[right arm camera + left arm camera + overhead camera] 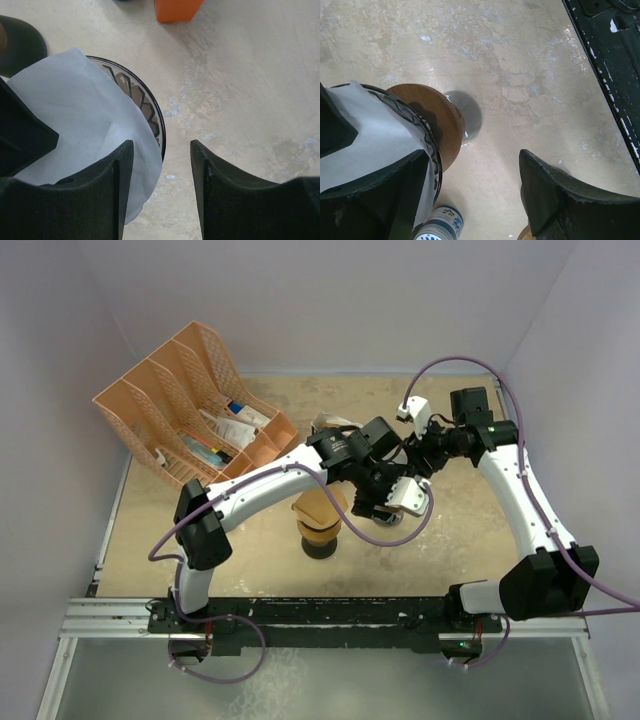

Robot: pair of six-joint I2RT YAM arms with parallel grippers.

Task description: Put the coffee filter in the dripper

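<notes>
Coffee filter (85, 115): white paper, very light, thin and limp. It creases under any pinch and, being paper, can tear at a fold. It sits in the mouth of the dripper (145, 107), whose ribbed wall shows on the uncovered side. It is not fully seated: one edge laps over the dark rim and hangs outside it.

Handling:
- Take hold at the free edge only, with a shallow pinch. The body of the paper offers no stiff point.
- Pressing the paper down against the ribs is likely safer than pulling, since a pull could lift the whole filter out.
- The dripper looks like rigid glass or plastic. Treat it as fragile and easy to tip.

Arm pose: in the top view both arms reach inward and meet over the middle of the table (240, 75), wrists bent down over the dripper.

Right gripper (161, 145): jaws about half apart, standing astride the rim and the hanging edge. Bare table shows between them, and nothing is clamped.

Left gripper (472, 155): jaws wide apart. One finger lies in front of the filter and rim, the other stands over another object. It holds nothing.
</notes>
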